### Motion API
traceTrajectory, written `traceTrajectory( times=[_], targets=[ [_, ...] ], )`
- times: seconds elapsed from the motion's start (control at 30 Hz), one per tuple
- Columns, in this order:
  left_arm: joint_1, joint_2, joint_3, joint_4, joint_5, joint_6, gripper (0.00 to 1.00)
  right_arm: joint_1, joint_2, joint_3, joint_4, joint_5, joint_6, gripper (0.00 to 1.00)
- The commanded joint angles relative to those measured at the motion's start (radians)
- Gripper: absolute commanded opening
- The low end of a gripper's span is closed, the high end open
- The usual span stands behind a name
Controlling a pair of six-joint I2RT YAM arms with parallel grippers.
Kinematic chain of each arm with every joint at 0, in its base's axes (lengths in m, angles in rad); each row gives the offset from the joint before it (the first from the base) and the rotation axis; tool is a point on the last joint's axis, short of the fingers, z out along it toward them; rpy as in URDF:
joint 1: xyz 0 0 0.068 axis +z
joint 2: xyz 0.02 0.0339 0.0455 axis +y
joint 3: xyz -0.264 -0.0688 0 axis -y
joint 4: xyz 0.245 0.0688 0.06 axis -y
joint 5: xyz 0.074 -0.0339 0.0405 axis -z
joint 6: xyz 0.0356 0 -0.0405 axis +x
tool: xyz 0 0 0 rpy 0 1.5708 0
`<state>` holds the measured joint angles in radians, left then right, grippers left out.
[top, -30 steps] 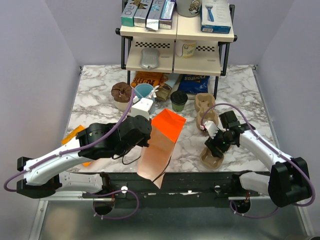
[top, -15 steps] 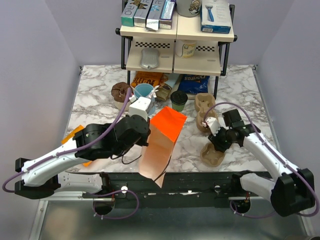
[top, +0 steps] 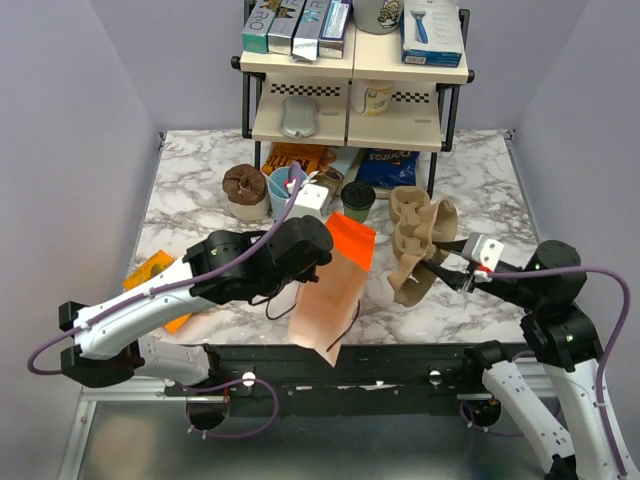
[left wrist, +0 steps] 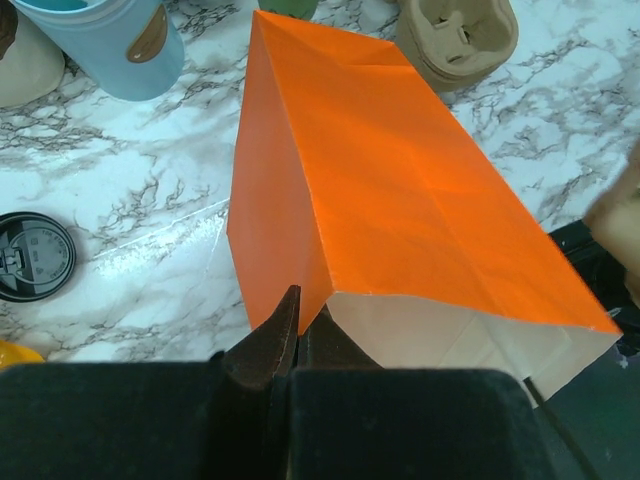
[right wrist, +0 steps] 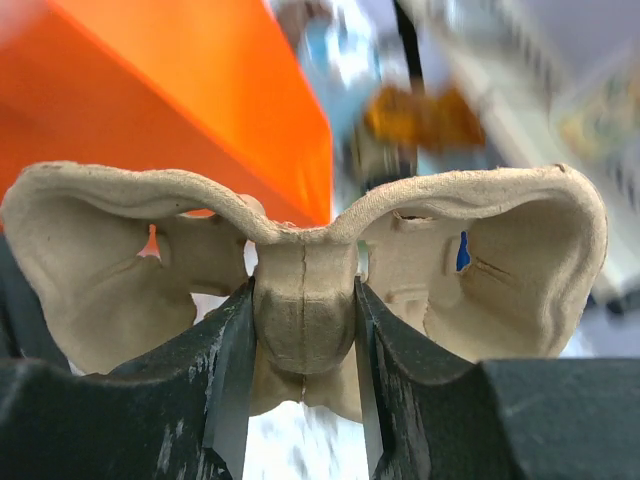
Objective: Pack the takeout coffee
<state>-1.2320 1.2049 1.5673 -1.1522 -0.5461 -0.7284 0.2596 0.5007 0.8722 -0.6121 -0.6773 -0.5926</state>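
The takeout coffee (top: 358, 200), olive-green with a black lid, stands on the marble table (top: 200, 200) in front of the shelf rack; neither gripper touches it. My left gripper (top: 315, 262) is shut on the mouth edge of an orange paper bag (top: 335, 285), which it holds tilted over the table's front. In the left wrist view the gripper (left wrist: 300, 315) pinches the corner of the bag (left wrist: 400, 200). My right gripper (top: 447, 275) is shut on a brown pulp cup carrier (top: 415, 250) and holds it off the table, next to the bag. In the right wrist view the gripper (right wrist: 303, 330) grips the carrier's middle post (right wrist: 300, 310).
A light blue cup (top: 285, 185) and a brown-topped cup (top: 243, 190) stand left of the coffee. A second carrier (top: 405, 200) lies behind the held one. A loose black lid (left wrist: 35, 255) lies on the marble. The shelf rack (top: 355, 110) and snack bags stand at the back.
My right gripper has lifted the carrier off the table's front right and swung it up beside the bag. My left arm has moved the bag slightly right and forward.
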Motion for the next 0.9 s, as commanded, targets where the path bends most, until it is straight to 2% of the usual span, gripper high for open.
traceTrajectory(
  times=[0.0,0.1,0.13,0.17,0.23,0.27,0.3,0.43,0.5,0.57,0.63,0.67,0.73,0.87],
  targets=[
    [0.037,0.064,0.065,-0.011,-0.005,-0.026,0.00,-0.003,0.033,0.060,0.343,-0.353,0.311,0.35],
    [0.058,0.097,0.079,0.003,0.018,-0.025,0.00,-0.005,0.088,0.125,0.506,-0.594,0.514,0.36],
    [0.081,0.108,0.080,0.006,0.032,-0.022,0.00,-0.002,0.094,0.129,0.679,-0.637,0.590,0.36],
    [0.097,0.116,0.082,0.009,0.063,-0.022,0.00,0.013,0.096,0.107,0.793,-0.689,0.804,0.36],
    [0.133,0.133,0.089,0.008,0.092,-0.025,0.00,0.024,0.082,0.079,1.035,-0.685,0.954,0.36],
    [0.144,0.139,0.094,0.006,0.113,-0.026,0.00,0.032,0.082,0.062,1.098,-0.688,1.056,0.36],
    [0.150,0.143,0.106,0.006,0.123,-0.025,0.00,0.036,0.081,0.062,1.136,-0.689,1.085,0.36],
    [0.180,0.159,0.138,0.009,0.159,-0.028,0.00,0.128,0.137,0.094,1.192,-0.660,1.142,0.36],
    [0.200,0.160,0.154,0.005,0.172,-0.043,0.00,0.243,0.179,0.134,1.197,-0.637,1.157,0.36],
    [0.209,0.160,0.161,0.000,0.176,-0.060,0.00,0.375,0.241,0.165,1.146,-0.627,1.111,0.36],
    [0.221,0.157,0.165,-0.001,0.182,-0.068,0.00,0.443,0.274,0.214,1.013,-0.633,1.041,0.36],
    [0.224,0.156,0.165,-0.006,0.181,-0.075,0.00,0.495,0.297,0.226,0.973,-0.625,0.977,0.36],
    [0.232,0.151,0.166,-0.015,0.175,-0.089,0.00,0.538,0.312,0.223,0.933,-0.614,0.950,0.36],
    [0.239,0.139,0.151,-0.014,0.172,-0.118,0.00,0.624,0.335,0.170,0.985,-0.565,0.982,0.37]
  ],
)
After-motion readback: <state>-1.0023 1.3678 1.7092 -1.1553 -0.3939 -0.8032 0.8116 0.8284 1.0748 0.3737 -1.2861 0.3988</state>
